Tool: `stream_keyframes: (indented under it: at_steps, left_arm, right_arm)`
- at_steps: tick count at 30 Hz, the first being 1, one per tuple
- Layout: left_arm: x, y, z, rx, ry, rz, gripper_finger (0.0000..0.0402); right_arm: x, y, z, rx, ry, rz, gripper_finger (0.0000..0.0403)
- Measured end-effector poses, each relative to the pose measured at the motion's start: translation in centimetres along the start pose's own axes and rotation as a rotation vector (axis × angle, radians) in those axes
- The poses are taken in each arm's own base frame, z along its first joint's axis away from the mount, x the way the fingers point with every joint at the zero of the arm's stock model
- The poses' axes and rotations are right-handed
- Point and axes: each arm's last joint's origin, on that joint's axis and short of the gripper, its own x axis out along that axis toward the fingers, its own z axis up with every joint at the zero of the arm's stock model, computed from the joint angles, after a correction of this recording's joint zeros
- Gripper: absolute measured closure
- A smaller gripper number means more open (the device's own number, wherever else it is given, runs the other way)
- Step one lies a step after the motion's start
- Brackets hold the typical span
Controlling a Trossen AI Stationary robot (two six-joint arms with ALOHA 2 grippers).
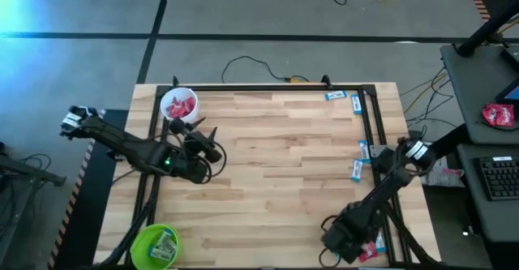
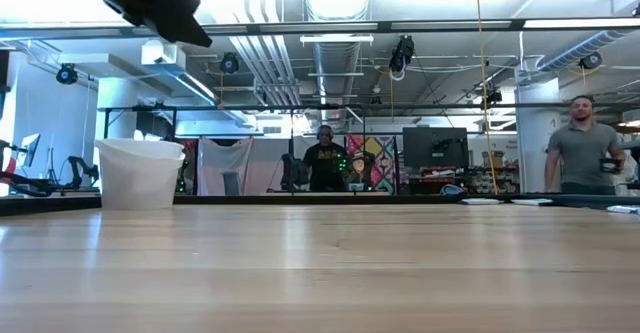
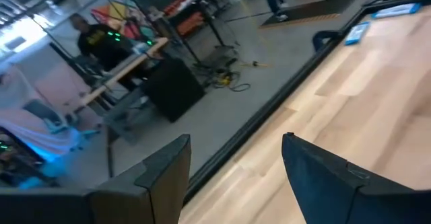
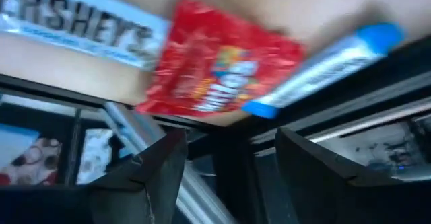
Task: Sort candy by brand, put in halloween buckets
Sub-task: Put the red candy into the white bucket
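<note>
The white bucket stands at the table's far left corner with red candies inside; in the low view the white bucket is at the left. The lime green bucket sits at the near left corner and holds a blue-and-white piece. My left gripper hovers open and empty just on the near side of the white bucket. My right gripper is open at the near right corner. It faces a red candy that lies between two blue-and-white bars, touching them.
Several blue-and-white candies lie along the right edge and near the far right corner. A black frame rail borders the table. The table's middle is bare wood. People stand in the room behind.
</note>
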Motion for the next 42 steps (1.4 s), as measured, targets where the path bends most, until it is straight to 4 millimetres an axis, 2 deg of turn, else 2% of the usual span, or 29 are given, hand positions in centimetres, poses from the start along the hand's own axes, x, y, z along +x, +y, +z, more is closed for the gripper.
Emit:
stream_keyframes:
  at_steps: [6, 13, 19, 24, 29, 34, 38, 42]
  left_arm:
    - [0.3, -0.8, -0.3, 0.038, -0.007, 0.037, 0.0184]
    - [0.4, -1.4, -0.5, 0.065, -0.002, 0.040, 0.0184]
    - [0.6, -2.0, -0.8, 0.088, 0.023, 0.005, 0.0184]
    - [0.9, -4.2, -2.1, 0.180, 0.204, -0.305, 0.0184]
    - [1.4, -7.7, -4.3, 0.243, 0.293, -0.553, 0.0184]
    - [2.0, -12.3, -5.9, 0.211, 0.218, -0.827, 0.0184]
    - [2.7, -15.5, -6.6, 0.153, 0.068, -0.880, 0.0184]
    - [3.4, -17.7, -7.6, 0.188, 0.059, -0.878, 0.0184]
  right_arm:
    - [2.0, 1.4, 0.7, -0.081, 0.011, 0.027, 0.0184]
    - [1.6, 0.9, 1.5, -0.151, -0.045, -0.009, 0.0184]
    - [-1.5, 0.3, 4.2, -0.219, -0.215, -0.008, 0.0184]
    - [-4.7, 0.1, 7.6, -0.305, -0.338, 0.041, 0.0184]
    - [-7.7, -0.4, 10.9, -0.381, -0.541, 0.068, 0.0184]
    - [-10.8, 0.2, 13.5, -0.498, -0.817, 0.155, 0.0184]
    - [-13.5, 1.3, 14.0, -0.613, -1.101, 0.239, 0.0184]
    - [-15.0, 1.1, 12.8, -0.618, -1.216, 0.270, 0.0184]
